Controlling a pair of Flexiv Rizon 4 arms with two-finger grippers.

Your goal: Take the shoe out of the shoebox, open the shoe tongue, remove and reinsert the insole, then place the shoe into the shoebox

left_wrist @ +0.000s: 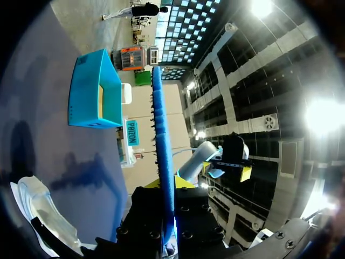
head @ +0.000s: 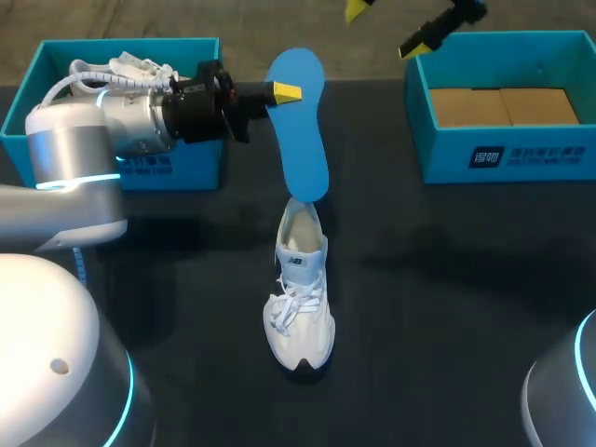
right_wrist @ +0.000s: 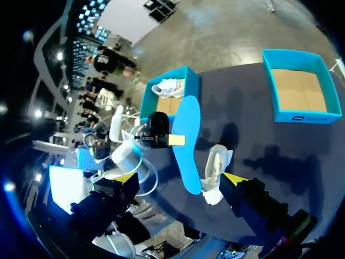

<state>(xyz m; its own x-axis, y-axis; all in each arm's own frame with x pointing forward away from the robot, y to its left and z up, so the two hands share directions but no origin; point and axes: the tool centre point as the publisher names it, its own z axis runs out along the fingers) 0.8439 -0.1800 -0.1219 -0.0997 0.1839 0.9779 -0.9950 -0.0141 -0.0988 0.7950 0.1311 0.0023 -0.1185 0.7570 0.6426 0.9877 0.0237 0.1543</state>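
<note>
Plainly, your left jaws were clamped on the blue insole (head: 300,130): one yellow fingertip (head: 287,92) lay against its near face. The left wrist view showed the insole (left_wrist: 163,156) edge-on, running out between the two fingers, with yellow on either side of it. They gripped it near its far end. From there it was held out roughly level, high over the bench (head: 447,279), with its near end well above the white shoe (head: 300,298). That end had neither entered the opening nor touched its rim.

Your right jaws stood wide apart and held nothing. Their yellow fingertips (head: 414,45) were raised well above the far side of the bench, near the right shoebox (head: 503,154). The right wrist view looked down on the insole (right_wrist: 186,143) and the shoe (right_wrist: 214,175) from that height.

The shoe stood on its sole in the middle of the bench, toe towards you, well apart from both boxes. The right shoebox showed only its cardboard lining. The left shoebox (head: 177,168) held another white shoe (head: 126,67).

By my judgement you were past the midpoint. The shoe was out of its box, its mouth looked opened up, and the insole was free of it. Seating the insole and boxing the shoe were not yet done.
</note>
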